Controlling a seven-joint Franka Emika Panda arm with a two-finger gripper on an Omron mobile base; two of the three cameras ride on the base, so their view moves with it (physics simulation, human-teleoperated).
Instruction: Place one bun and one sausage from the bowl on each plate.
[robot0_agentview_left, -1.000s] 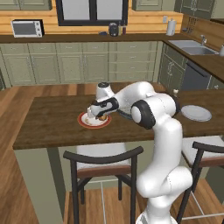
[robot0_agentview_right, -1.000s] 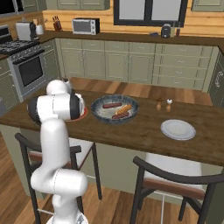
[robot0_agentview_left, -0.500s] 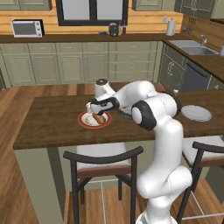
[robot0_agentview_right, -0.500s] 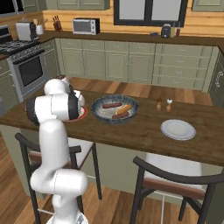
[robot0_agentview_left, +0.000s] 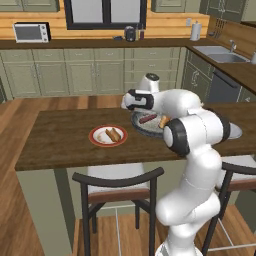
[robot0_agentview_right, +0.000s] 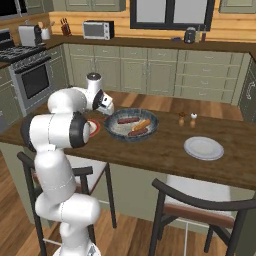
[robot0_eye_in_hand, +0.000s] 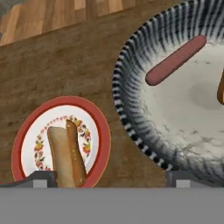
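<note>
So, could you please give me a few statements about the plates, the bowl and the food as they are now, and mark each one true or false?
1. The red-rimmed plate holds a bun and a sausage lying side by side. True.
2. The grey plate already carries a bun. False: nothing lies on it.
3. The bowl is empty. False: in the right base view it holds two dark sausages and an orange-brown bun.
4. The bowl stands between the two plates on the counter. True.
5. The gripper is shut on a sausage. False: it holds nothing; its fingertips stand wide apart in the hand view.
</note>
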